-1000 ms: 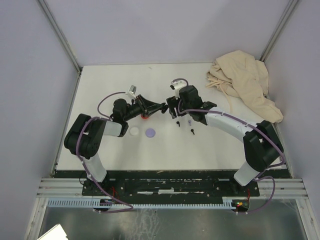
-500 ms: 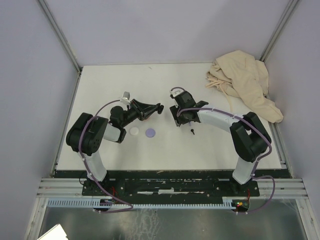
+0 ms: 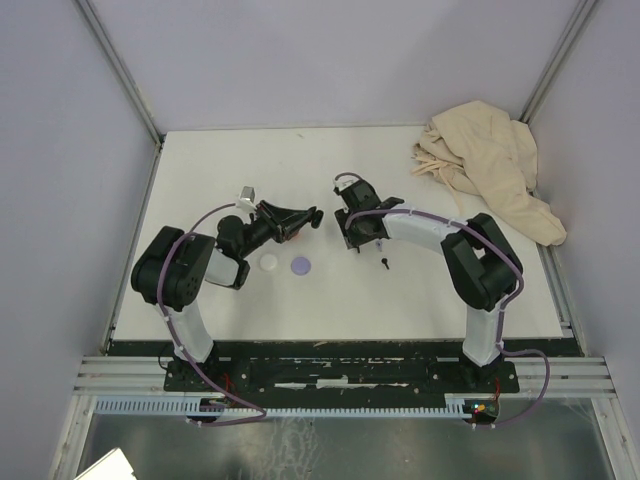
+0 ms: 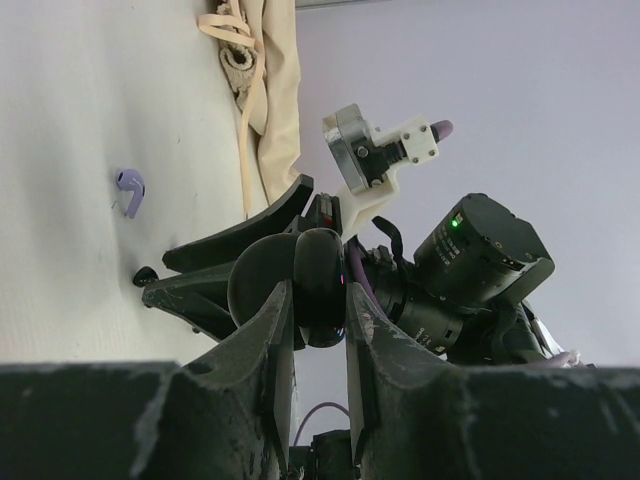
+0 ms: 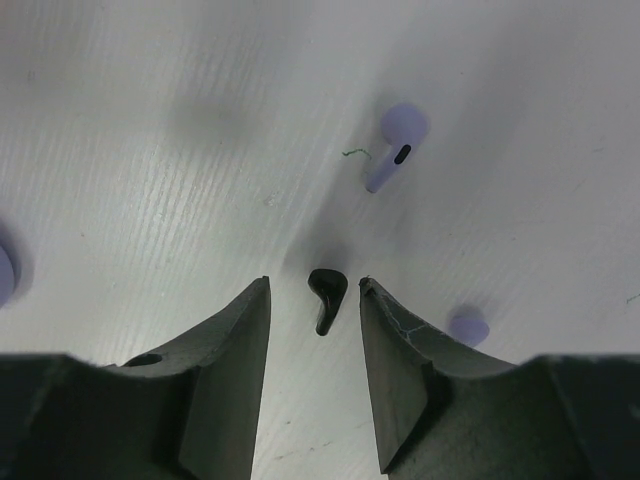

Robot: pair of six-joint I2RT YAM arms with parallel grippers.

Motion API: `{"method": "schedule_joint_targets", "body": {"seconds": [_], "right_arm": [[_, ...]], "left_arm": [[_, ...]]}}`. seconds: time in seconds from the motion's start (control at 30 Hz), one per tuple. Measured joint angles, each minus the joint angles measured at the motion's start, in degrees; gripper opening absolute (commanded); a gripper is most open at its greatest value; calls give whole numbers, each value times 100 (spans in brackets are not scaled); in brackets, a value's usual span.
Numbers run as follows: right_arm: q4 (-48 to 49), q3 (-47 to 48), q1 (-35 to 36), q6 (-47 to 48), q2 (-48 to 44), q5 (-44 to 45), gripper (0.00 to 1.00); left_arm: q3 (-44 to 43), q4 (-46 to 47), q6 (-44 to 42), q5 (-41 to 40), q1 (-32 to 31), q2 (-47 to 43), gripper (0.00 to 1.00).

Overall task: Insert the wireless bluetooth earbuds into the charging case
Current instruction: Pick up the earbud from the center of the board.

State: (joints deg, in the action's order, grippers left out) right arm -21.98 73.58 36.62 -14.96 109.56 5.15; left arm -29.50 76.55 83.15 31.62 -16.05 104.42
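right gripper [image 5: 313, 284] half open, low over the white table [image 5: 150, 120], black earbud [image 5: 326, 296] lying untouched between its fingers, lavender earbud [image 5: 396, 148] just beyond, left gripper [image 4: 318, 296] clamped tight on a black round case [image 4: 320, 262]

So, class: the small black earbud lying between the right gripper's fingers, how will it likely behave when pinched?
The black earbud looks tiny, hard and glossy, so it is probably stiff, light and slippery. Its rounded head and thin stem may let it pivot or squirt out if the right gripper pinches off-centre.
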Motion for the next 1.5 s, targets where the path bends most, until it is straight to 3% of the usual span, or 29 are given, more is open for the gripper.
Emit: {"method": "schedule_joint_targets", "body": {"seconds": [1.03, 1.5], "right_arm": [[-341, 363, 0, -46, 426, 144, 33], [-164, 249, 0, 2, 195, 245, 5]], "left_arm": [[81, 334, 103, 7, 157, 4, 3], [81, 334, 125, 13, 184, 4, 3]]}}
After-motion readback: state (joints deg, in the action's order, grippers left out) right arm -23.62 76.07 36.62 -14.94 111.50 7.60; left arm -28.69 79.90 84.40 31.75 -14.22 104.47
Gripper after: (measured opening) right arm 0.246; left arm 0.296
